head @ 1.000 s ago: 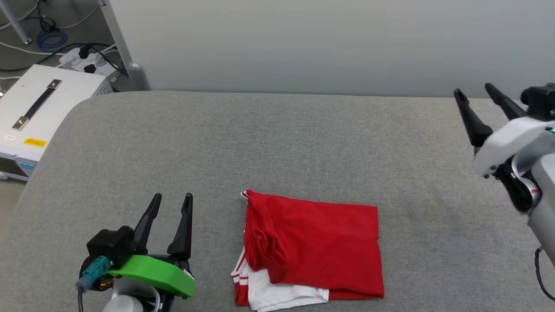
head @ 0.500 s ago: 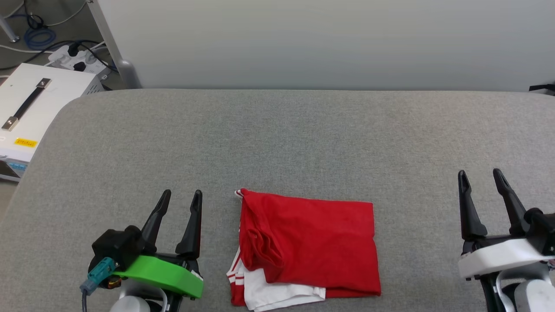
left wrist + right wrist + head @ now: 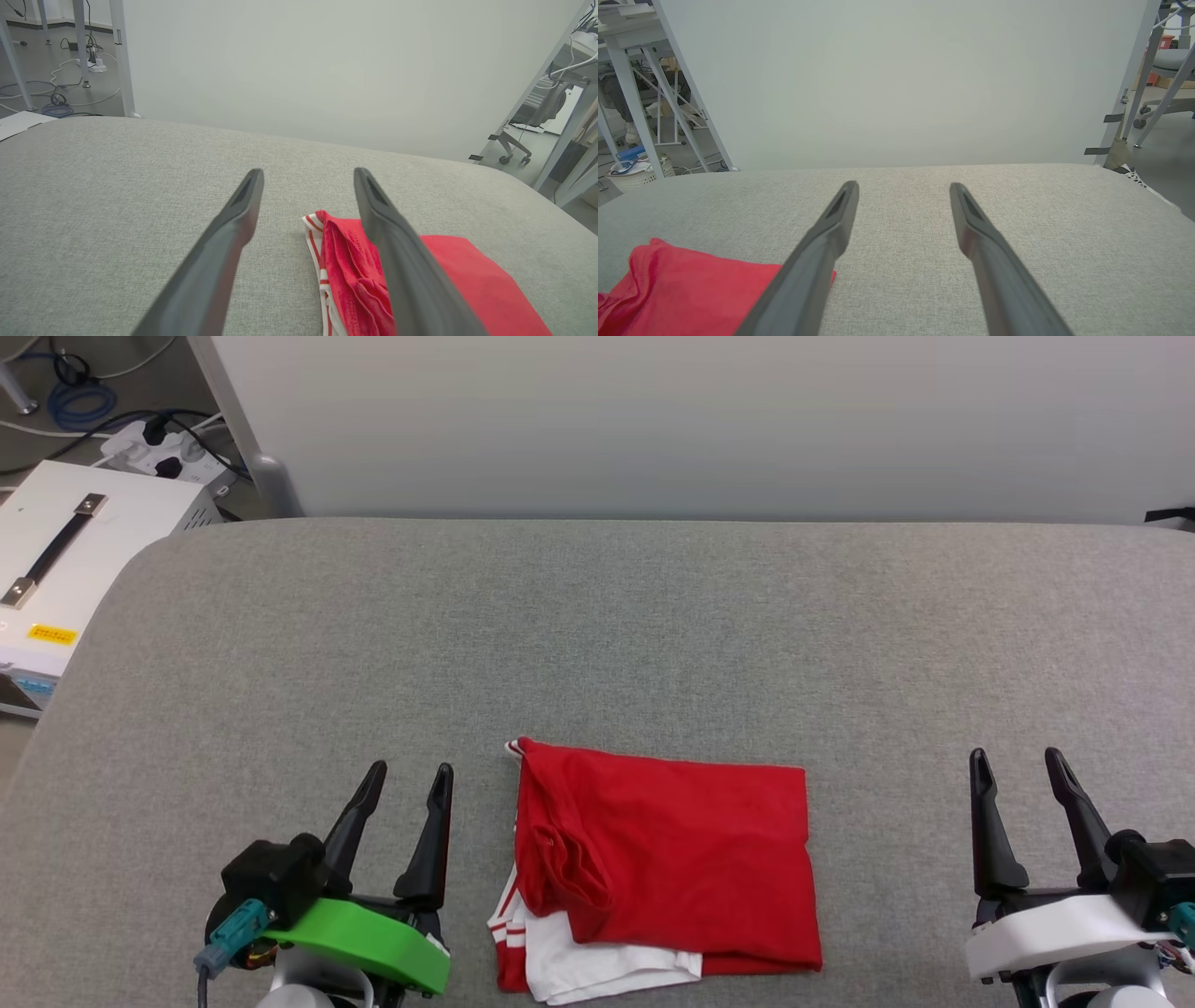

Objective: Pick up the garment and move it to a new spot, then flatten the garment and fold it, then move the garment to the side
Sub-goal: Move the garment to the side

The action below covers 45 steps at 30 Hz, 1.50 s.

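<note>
**Head view.** The garment is being shown lying folded into a rough rectangle on the grey bench, between the two hands. Its red body is facing up, and a white sleeve with red-and-white striped trim is being left exposed along the edge nearest the robot, on the side toward the left hand. The left hand, carried on a green mount, is being held just beside the garment's left edge, apart from the cloth. Its two dark fingers are being kept spread, with nothing between them. The right hand, carried on a white mount, is being held well apart from the garment's right edge, its fingers likewise being kept spread and empty. Both hands are being pointed toward a pale wall panel beyond the bench's far edge.

**Left wrist view.** The striped trim and a bunched red fold of the garment are being seen between the hand's fingers, lower in the view than the fingertips, partly hidden behind its right finger.

**Right wrist view.** A red corner of the garment is being seen left of the hand, partly hidden behind its left finger. Bare bench is being seen between the fingers.

**Surroundings.** Beyond the left hand, off the bench's far left corner, a white case with a black handle is being shown, with a power strip behind it.
</note>
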Motion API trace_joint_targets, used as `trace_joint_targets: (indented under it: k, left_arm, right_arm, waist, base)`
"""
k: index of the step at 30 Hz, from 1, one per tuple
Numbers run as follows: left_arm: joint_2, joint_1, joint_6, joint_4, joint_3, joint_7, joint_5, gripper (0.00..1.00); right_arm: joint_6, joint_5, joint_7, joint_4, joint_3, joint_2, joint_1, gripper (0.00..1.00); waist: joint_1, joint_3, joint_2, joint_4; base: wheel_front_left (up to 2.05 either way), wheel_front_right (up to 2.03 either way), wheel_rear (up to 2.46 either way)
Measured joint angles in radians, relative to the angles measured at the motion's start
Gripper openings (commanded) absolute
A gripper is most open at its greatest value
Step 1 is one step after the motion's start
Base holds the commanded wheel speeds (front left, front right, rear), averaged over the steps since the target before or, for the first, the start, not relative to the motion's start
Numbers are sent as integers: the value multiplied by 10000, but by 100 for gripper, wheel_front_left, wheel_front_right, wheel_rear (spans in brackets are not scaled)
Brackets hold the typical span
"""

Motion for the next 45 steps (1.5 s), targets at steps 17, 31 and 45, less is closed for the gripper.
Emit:
trace_joint_targets:
  k: [17, 31, 45]
  left_arm:
    - [23, 7, 0, 59, -25, 0, 8, 100]
    - [100, -462, 0, 121, -349, 0, 10, 100]
    - [94, -727, 0, 134, -368, 0, 10, 100]
  right_arm:
    - [0, 272, 4454, -537, 775, -31, -81, 100]
    - [0, 1198, 10318, -479, 809, 88, -1307, 100]
    - [0, 1850, 9751, 1290, 1354, 90, -2048, 100]
  waist:
    - [0, 282, 0, 149]
    - [0, 1093, 0, 814]
    - [0, 1723, 0, 1532]
  base:
    - [0, 0, 0]
    - [0, 0, 0]
    - [0, 0, 0]
